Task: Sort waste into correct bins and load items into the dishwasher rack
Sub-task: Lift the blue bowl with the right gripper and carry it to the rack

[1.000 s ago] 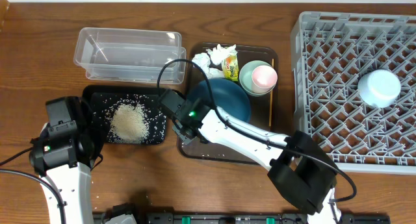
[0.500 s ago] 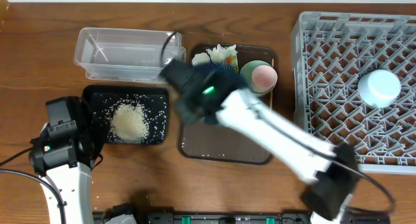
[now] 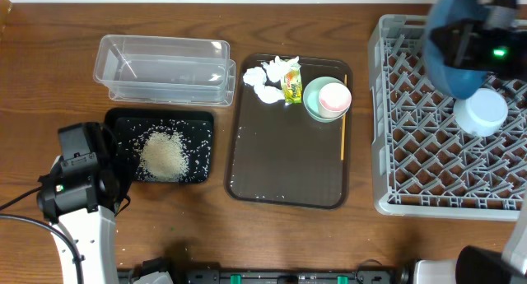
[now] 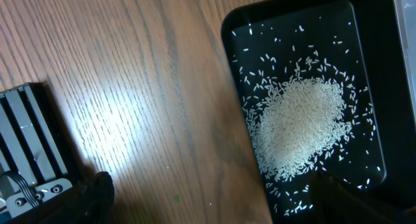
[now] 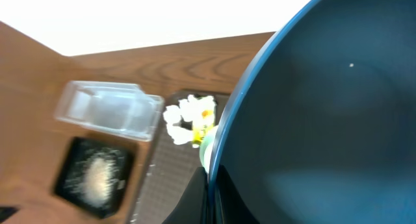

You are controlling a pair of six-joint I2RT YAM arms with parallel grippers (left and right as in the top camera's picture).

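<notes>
My right gripper [image 5: 212, 185] is shut on the rim of the large dark-blue bowl [image 5: 312, 120], held tilted in the air over the far part of the grey dishwasher rack [image 3: 412, 111]. A light-blue bowl [image 3: 480, 111] lies upside down in the rack. On the brown tray [image 3: 280, 169] stand the mint-green bowl [image 3: 310, 100] with the pink cup [image 3: 334, 97] in it, white tissues [image 3: 263, 76], the yellow-green wrapper [image 3: 291, 85] and the thin stick [image 3: 343, 119]. Rice [image 4: 299, 126] is heaped in the black tray [image 3: 202, 123]. My left gripper [image 4: 214, 204] hangs open over bare wood beside that tray.
The clear tub [image 3: 165, 67] stands behind the black tray, holding nothing I can make out. The left arm [image 3: 78, 181] sits at the near left corner of the table. Loose grains dot the brown tray.
My right arm has swung from the brown tray up and right, carrying the dark-blue bowl to above the rack. The left arm has not moved.
</notes>
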